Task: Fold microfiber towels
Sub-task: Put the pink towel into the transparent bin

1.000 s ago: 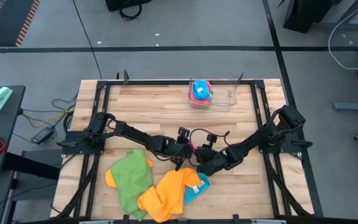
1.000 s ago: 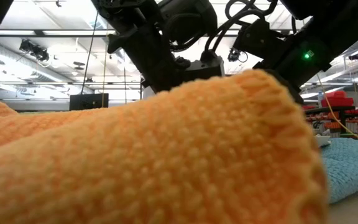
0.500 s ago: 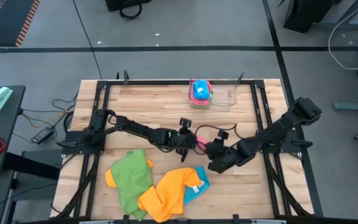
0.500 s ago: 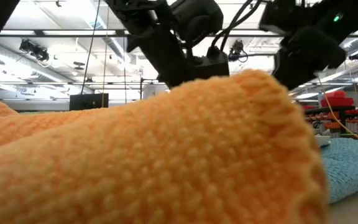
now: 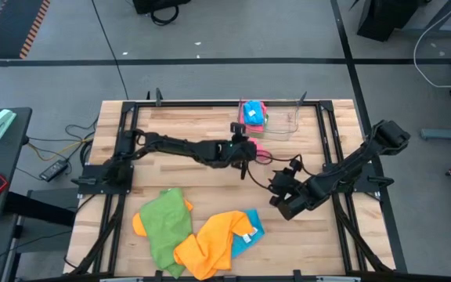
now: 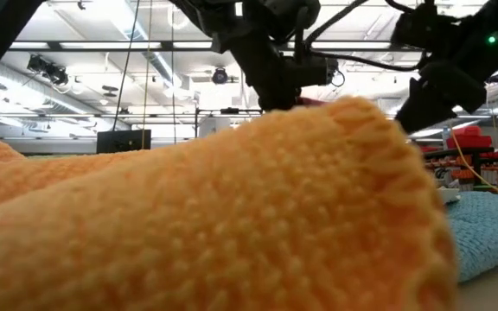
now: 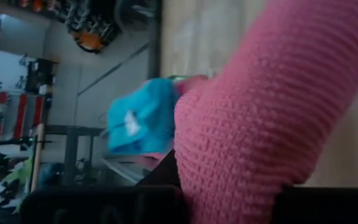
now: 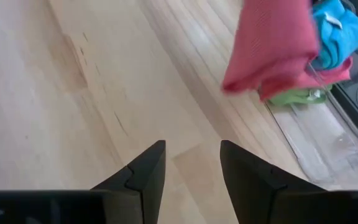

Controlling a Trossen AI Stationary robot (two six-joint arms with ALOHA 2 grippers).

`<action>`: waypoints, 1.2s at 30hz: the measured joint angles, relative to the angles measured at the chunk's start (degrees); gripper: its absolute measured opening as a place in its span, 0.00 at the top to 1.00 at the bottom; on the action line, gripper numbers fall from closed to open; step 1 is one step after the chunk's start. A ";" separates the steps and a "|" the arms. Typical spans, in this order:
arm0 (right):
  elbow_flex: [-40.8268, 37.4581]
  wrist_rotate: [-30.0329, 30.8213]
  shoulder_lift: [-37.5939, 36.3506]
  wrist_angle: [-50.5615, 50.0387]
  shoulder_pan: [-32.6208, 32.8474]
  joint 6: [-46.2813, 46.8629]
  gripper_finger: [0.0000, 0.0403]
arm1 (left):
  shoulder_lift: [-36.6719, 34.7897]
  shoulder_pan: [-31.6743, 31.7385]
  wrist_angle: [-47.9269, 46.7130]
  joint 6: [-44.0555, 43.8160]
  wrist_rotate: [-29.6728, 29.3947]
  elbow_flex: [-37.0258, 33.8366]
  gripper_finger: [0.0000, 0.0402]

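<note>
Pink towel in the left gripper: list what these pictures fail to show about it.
- High view: the pink towel is a sliver beside the left gripper; its fold state is too small to tell.
- Left wrist view: the towel fills much of the right half, cut by the edges, hiding the grip.
- Low view: the orange towel blocks the tabletop.
- Right wrist view: the towel's top is cut off by the edge.

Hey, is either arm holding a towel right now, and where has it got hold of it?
The left gripper holds the pink towel by a bunched fold at one end; its jaws are shut. The right gripper is open and holds nothing.
</note>
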 joint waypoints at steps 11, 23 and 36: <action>-0.64 7.08 -2.52 -0.39 -0.02 -3.49 0.59 | 0.00 5.64 -2.40 1.13 -0.09 1.79 0.90; -0.66 5.98 -18.90 -0.41 -9.37 -16.81 0.47 | 0.00 6.57 4.37 15.10 2.68 1.77 0.88; -0.66 5.75 -30.49 -2.11 -11.16 -19.98 0.46 | 0.07 14.59 18.06 40.06 31.64 1.68 0.89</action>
